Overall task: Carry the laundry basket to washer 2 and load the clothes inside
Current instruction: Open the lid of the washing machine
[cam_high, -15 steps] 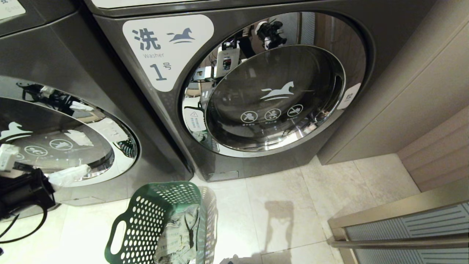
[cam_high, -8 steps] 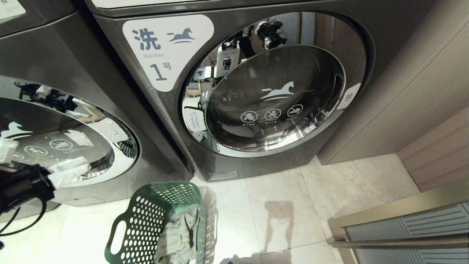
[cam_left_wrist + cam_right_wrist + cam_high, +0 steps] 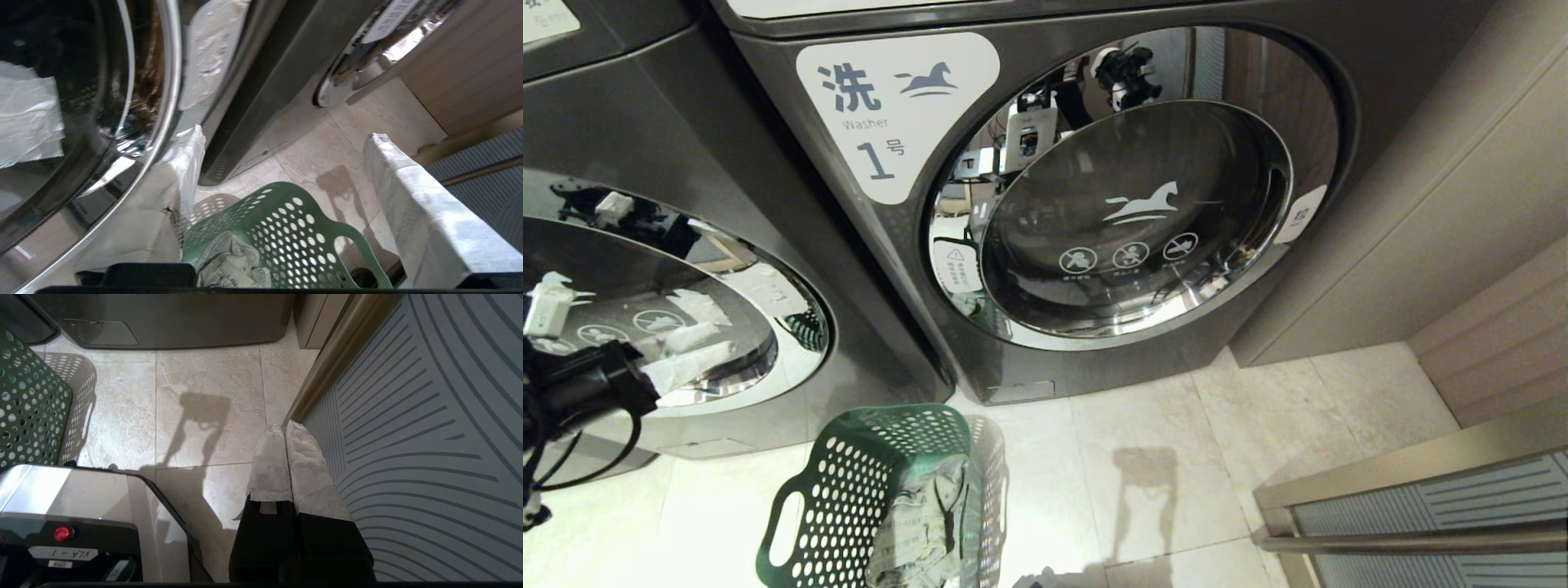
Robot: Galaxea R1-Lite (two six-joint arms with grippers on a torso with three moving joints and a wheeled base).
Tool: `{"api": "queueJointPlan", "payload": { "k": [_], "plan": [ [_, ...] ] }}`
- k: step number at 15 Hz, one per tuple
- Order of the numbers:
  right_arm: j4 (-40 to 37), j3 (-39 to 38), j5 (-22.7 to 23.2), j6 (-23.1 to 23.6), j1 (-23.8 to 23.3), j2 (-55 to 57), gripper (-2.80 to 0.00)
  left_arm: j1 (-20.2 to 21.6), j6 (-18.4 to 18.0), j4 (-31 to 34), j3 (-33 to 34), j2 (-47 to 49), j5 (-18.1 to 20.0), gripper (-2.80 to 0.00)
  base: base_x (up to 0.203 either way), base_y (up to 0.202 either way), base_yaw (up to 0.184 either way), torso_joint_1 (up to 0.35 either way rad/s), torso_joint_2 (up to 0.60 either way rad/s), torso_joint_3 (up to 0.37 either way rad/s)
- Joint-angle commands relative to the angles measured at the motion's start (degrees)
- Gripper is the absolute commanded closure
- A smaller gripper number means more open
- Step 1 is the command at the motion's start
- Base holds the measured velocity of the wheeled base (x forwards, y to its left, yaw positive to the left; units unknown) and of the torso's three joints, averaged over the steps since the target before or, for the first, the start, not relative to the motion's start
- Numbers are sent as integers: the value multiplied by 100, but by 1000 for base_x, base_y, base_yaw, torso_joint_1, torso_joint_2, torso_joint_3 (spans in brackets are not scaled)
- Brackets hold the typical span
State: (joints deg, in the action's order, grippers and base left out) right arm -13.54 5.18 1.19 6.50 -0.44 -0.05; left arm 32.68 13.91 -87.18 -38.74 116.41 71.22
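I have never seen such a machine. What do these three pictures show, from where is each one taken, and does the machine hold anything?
This is a robot with two arms in a laundry room. The wide picture comes from a camera on its head, looking down. Two dark grey washers stand side by side: the washer on the right carries the number 1, while the number on the washer on the left cannot be read. On the tiled floor stands a green laundry basket with clothes inside.

The other two pictures come from cameras on the wrists, behind the white-wrapped fingers. The left tool is open, close to the left washer's round chrome door, above the basket, and holds nothing. The right tool is shut and empty, hanging over the floor beside a ribbed panel.
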Motion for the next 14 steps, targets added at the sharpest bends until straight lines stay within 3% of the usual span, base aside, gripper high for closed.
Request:
{"api": "queueJointPlan", "payload": {
  "k": [1,8,14],
  "plan": [
    [-8,0,4,9,0,5,0,-18,7,-48,-92,166,-46,-280,0,0,0,0,0,0],
    [-8,0,4,9,0,5,0,-322,85,-48,-548,439,-72,-280,0,0,0,0,0,0],
    [-8,0,4,9,0,5,0,-337,84,26,-1146,766,-78,-280,0,0,0,0,0,0]
  ]
}}
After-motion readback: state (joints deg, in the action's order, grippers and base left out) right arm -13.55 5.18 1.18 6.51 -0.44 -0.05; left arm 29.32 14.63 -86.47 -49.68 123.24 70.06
